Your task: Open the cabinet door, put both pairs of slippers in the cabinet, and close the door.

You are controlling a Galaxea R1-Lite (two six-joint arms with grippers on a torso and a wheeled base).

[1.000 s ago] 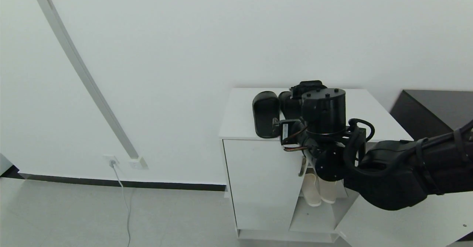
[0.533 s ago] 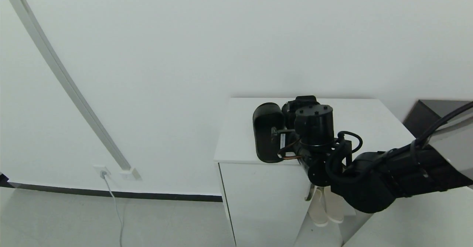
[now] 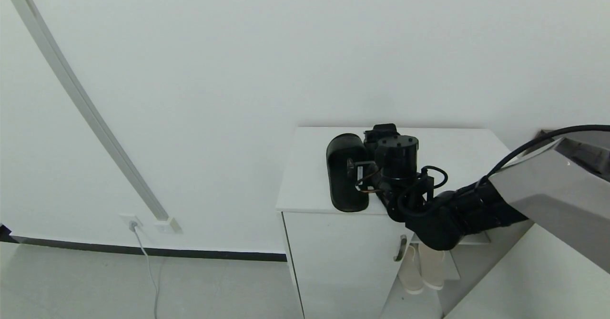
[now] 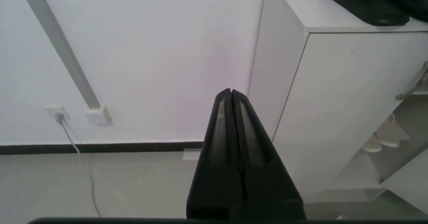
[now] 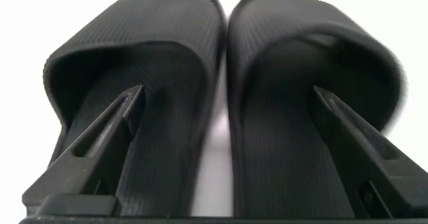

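I see right end effector spread wide inside the arched straps of the ribbed black slippers | left end effector pressed together

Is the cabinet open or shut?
Open: white slippers show inside the cabinet, with no door in front of them.

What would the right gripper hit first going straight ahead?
The black slippers on the cabinet top: the open right gripper aims one finger into each slipper's opening, probably at close range.
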